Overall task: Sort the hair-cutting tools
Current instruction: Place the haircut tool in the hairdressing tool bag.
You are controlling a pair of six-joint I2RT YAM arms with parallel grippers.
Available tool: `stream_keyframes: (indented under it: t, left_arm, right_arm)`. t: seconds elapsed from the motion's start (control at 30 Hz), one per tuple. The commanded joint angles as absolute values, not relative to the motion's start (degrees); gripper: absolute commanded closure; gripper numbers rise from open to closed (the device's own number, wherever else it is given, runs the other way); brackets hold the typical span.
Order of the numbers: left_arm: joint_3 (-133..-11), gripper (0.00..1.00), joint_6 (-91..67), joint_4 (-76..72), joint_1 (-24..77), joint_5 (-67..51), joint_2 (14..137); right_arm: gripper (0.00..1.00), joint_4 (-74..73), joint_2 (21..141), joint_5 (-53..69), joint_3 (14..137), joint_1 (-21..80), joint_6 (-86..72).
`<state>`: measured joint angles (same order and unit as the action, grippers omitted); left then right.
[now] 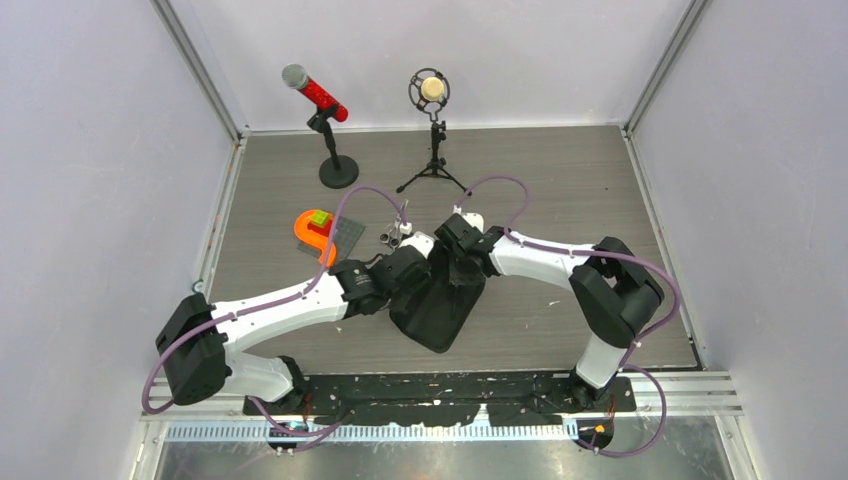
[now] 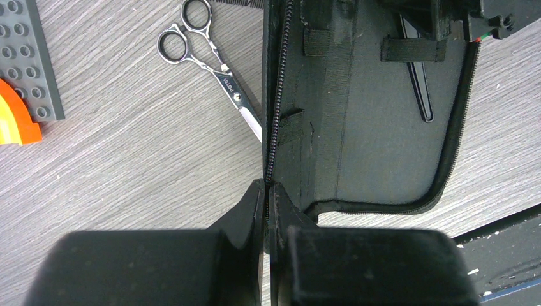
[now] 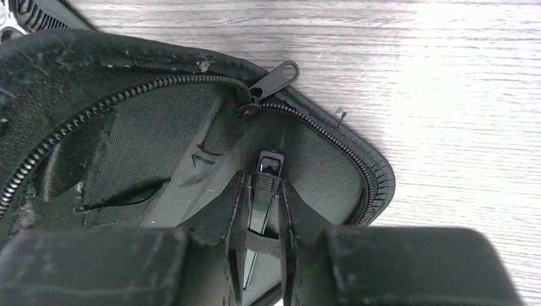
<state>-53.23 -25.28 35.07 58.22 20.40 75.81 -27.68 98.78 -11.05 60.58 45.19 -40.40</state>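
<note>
A flat black zip case [image 1: 440,310] lies open mid-table. My left gripper [image 1: 418,252] is shut on the case's zipper edge [image 2: 266,185] and holds that flap up. My right gripper [image 1: 452,240] is inside the case, shut on a thin black hair clip [image 3: 263,191] that runs under an elastic strap. The clip also shows in the left wrist view [image 2: 418,73]. Silver scissors [image 2: 210,60] with ring handles lie on the table just left of the case, blade tips against its edge. A black comb [image 3: 38,16] lies beyond the case, mostly out of frame.
A grey stud plate [image 2: 32,57] and an orange piece [image 1: 312,235] lie left of the scissors. A red microphone [image 1: 318,95] and a cream one on a tripod [image 1: 431,90] stand at the back. Walls close in the table on three sides.
</note>
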Motion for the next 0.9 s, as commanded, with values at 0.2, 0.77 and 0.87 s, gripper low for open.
stream_keyframes:
  t: [0.2,0.77,0.87]
  left_arm:
    - [-52.16,1.00,-27.12,34.43,58.29,21.90,72.77]
    - [-41.62,1.00,-34.74,22.60,49.11,9.00,64.43]
    - [-38.97,1.00,-36.06,20.21,47.20,7.41,62.81]
  right_arm:
    - [0.95,-13.48,92.39,-6.48,52.92,43.38,-42.08]
    - [0.95,64.51,99.85,22.45,21.81,33.17,-58.97]
    - [0.95,75.34,108.09,25.53,21.09,32.49,-63.07]
